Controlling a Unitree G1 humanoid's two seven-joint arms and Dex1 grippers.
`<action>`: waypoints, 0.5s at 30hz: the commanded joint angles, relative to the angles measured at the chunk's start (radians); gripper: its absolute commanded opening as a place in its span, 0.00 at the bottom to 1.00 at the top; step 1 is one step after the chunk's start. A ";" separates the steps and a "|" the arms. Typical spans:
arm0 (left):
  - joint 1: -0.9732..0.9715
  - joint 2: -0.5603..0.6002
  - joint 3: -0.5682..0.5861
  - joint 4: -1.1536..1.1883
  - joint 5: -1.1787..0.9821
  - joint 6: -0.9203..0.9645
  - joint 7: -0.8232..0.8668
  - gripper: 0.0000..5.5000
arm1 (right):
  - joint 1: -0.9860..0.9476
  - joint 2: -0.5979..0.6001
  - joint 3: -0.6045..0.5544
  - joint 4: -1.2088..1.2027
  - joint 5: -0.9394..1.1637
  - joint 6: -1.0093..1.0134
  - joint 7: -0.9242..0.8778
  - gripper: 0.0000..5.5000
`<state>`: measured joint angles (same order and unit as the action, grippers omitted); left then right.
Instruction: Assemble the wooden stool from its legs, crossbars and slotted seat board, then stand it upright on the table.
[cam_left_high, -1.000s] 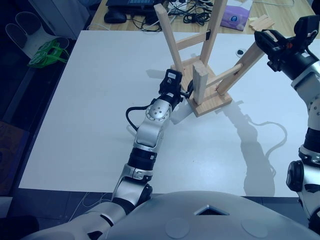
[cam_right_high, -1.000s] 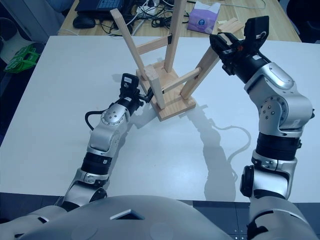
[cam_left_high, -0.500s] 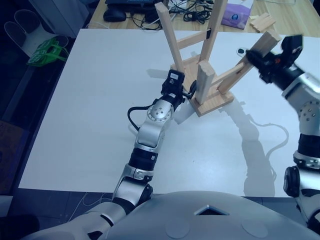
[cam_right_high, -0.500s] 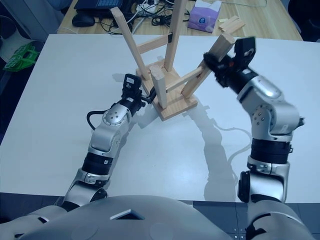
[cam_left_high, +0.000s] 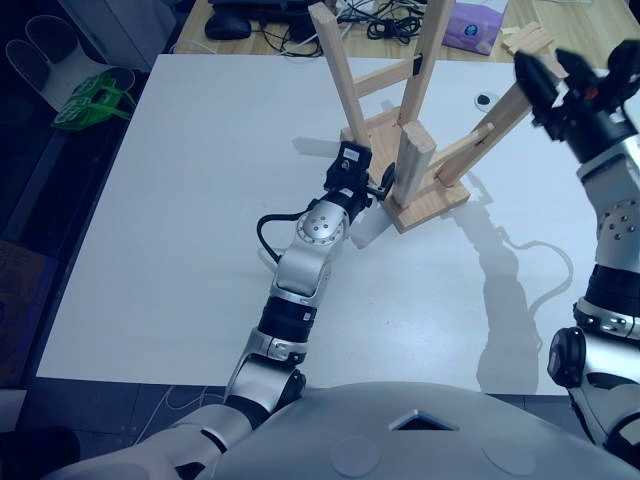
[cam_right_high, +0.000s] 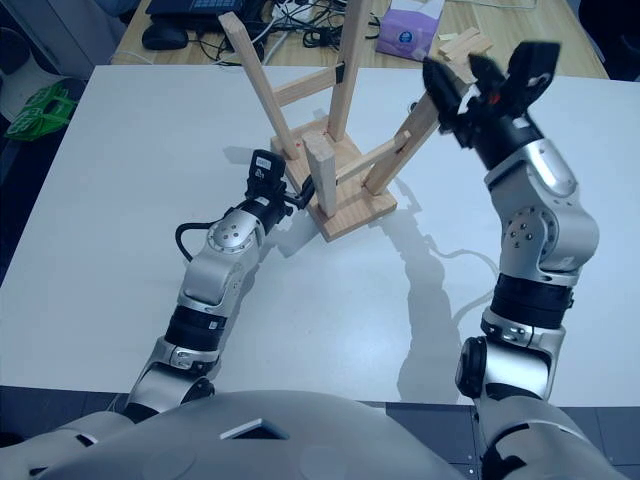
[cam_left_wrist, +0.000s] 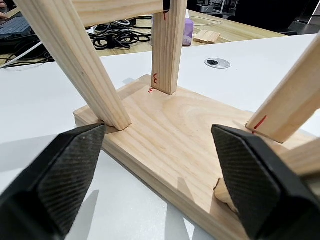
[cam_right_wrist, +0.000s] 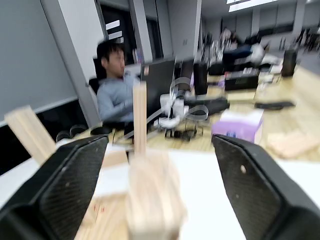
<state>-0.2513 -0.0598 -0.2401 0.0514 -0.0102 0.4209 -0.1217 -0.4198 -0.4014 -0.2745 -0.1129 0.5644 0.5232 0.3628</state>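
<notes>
Stool's place: the pale wooden stool (cam_left_high: 405, 150) sits on the white table (cam_left_high: 200, 200), directly ahead of the left gripper (cam_left_wrist: 157, 145) and mostly below the right gripper (cam_right_high: 487, 75).
Stool's pointing: it is upside down. The rectangular seat board (cam_left_wrist: 180, 130) lies flat on the table and all four legs point up. The long axis therefore runs from the tabletop upward, and the legs splay outward as they rise.
Stool's look: it is light, unpainted wood with clear grain and square-section legs. One crossbar (cam_left_high: 385, 80) joins the two legs at the far end of the board. Another (cam_left_high: 455, 155) runs from the near leg (cam_left_high: 407, 165) to the slanted leg (cam_left_high: 495, 120) that reaches up toward the right gripper.
Writing: small red pencil marks (cam_left_wrist: 155, 78) sit at the leg bases where they meet the board. They are hand scribbles and cannot be read as words.
Left gripper: it is spread wide and low to the table, with its black ribbed pads (cam_left_wrist: 70, 170) on either side of the board's nearest edge. One pad is just beside a leg base, and whether it touches the wood cannot be told.
Right gripper: it is raised above the table with its fingers spread wide. The top end of the slanted leg stands between them. The wrist view is blurred, but neither finger appears to clasp the leg.
</notes>
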 joint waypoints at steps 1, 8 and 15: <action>0.008 -0.014 -0.008 -0.004 0.002 0.012 -0.002 0.71 | -0.092 -0.004 -0.042 -0.037 0.016 -0.028 -0.032 0.70; 0.011 -0.007 -0.002 -0.010 0.000 0.016 -0.002 0.71 | -0.181 -0.003 0.029 -0.191 -0.024 -0.066 -0.044 0.56; 0.021 -0.012 -0.011 -0.082 -0.002 0.056 0.000 0.71 | 0.045 -0.062 0.272 -0.276 -0.050 0.187 -0.020 0.31</action>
<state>-0.2405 -0.0567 -0.2428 0.0195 -0.0116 0.4485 -0.1242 -0.5296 -0.4198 -0.1157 -0.3617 0.5097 0.5685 0.3034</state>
